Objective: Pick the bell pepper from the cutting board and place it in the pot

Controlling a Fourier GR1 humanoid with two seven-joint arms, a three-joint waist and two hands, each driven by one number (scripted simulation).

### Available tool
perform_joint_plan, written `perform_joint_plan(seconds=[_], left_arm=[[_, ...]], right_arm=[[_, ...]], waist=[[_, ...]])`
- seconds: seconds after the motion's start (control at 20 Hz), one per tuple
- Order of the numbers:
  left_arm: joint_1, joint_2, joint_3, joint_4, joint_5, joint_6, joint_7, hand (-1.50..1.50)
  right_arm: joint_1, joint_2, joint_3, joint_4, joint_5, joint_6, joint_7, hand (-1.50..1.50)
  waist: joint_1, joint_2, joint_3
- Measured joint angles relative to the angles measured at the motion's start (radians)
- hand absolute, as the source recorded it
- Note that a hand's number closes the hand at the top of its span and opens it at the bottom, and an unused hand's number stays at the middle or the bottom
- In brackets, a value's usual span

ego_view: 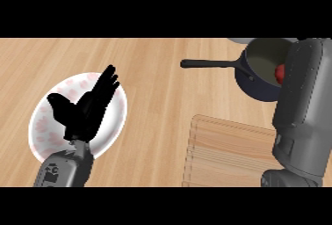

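right hand: can't see it, lost somewhere past the right forearm [301,110]
bell pepper [280,73]: only a red sliver shows inside the pot [257,88], rest is behind that forearm
pot: right side covered by the forearm too
cutting board [220,154]: right part under the forearm, near end cut off
plate [42,132]: middle blocked by the left hand [81,115]

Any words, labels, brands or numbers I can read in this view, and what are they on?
No text here can be read.
On the left forearm: small pale marks, too small to read.
On the plate: only a pink pattern, no lettering.
On the pot and the cutting board: none.
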Motion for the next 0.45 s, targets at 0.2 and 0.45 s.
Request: perform_joint_plan(seconds=[0.2, 0.45], left_arm=[[-0.002, 0.005, 0.005, 0.006, -0.002, 0.001, 0.004, 0.00], [0.006, 0.003, 0.006, 0.006, -0.002, 0.003, 0.000, 0.00]], right_arm=[[0.005, 0.000, 0.029, -0.033, 0.040, -0.097, -0.020, -1.50], [0.035, 0.000, 0.087, -0.102, 0.160, -0.207, -0.027, -1.50]], waist=[[-0.005, -0.001, -0.002], [-0.015, -0.006, -0.004]])
